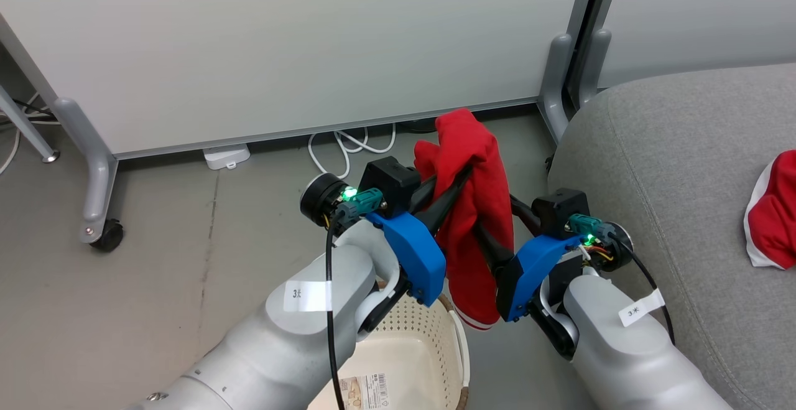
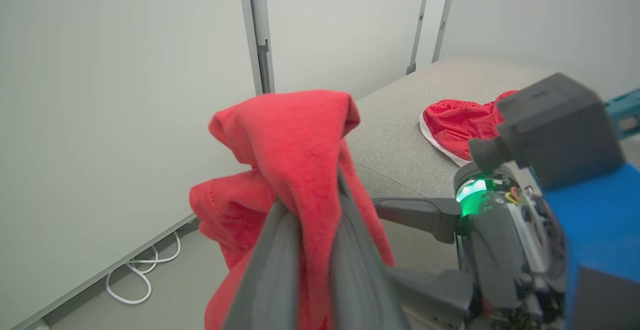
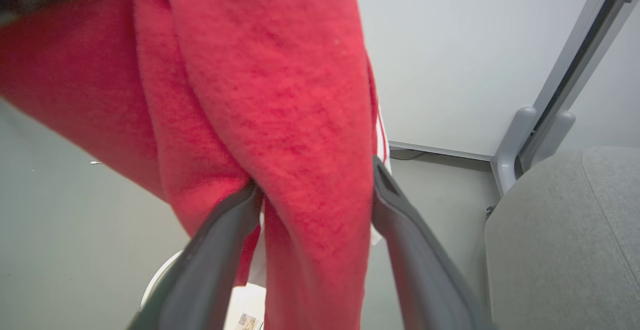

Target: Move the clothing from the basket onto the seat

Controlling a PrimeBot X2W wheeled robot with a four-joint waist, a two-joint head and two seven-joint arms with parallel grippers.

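Left forearm (image 1: 298,329) hides part of the basket (image 1: 458,335), which is also cropped below. Above the basket, the left hand (image 2: 312,210) clenches a limp red garment (image 1: 479,211) that buries its tips; white stripes edge the hem. The right hand (image 3: 315,180), released, straddles the cloth. Right of the basket, a second garment (image 1: 774,211) lies cropped on the seat (image 1: 671,167).

Basket (image 1: 423,329) left of seat (image 1: 653,167) — one garment (image 1: 774,217) on seat.
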